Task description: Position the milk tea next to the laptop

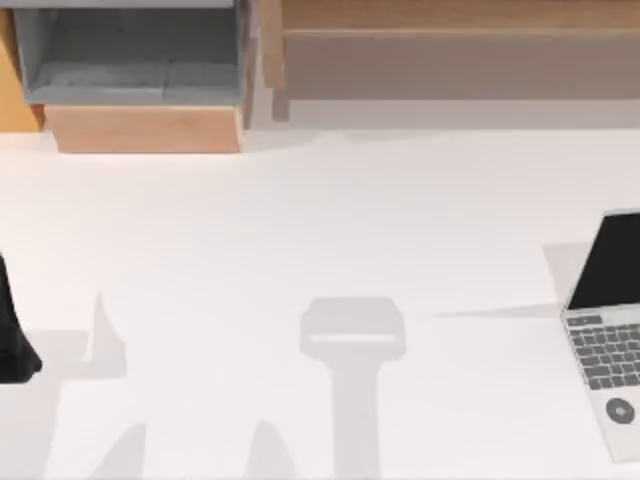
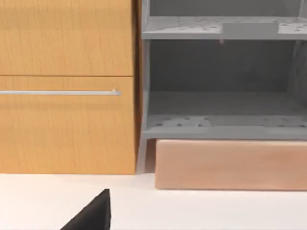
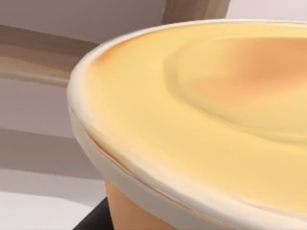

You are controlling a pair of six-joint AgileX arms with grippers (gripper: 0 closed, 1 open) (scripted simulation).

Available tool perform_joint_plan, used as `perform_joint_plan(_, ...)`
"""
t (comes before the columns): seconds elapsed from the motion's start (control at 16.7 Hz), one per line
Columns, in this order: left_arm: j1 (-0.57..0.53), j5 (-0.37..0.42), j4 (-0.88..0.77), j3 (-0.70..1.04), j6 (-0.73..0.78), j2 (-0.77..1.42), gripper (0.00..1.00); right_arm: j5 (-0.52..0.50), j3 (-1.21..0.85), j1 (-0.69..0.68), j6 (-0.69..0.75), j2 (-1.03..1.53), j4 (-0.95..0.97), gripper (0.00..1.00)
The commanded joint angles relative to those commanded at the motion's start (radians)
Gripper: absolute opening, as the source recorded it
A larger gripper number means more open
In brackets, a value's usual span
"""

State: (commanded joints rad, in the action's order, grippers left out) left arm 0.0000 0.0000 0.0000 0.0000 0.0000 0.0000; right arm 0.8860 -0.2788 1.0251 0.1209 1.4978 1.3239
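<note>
Milk tea cup (image 3: 201,124) looms close under the right wrist camera; whether the pincer pinches it, cannot tell. Laptop (image 1: 610,330) sits open at the table's (image 1: 300,230) right edge. Judgement: lower the cup upright just beside the laptop, clear of the keyboard. Left arm is parked at the left edge.

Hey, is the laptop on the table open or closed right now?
Open: the laptop at the table's right edge has its black screen raised behind the grey keyboard.

Bare tabletop (image 1: 330,230) left of laptop (image 1: 612,325)
</note>
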Motion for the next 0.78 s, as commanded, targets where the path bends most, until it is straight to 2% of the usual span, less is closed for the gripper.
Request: perform_joint_plan(0.78, 0.0, 0.0, 0.0, 0.0, 0.0, 0.0, 1.0, 0.065, 0.216, -0.04, -0.001, -0.103, -0.138, 0.0)
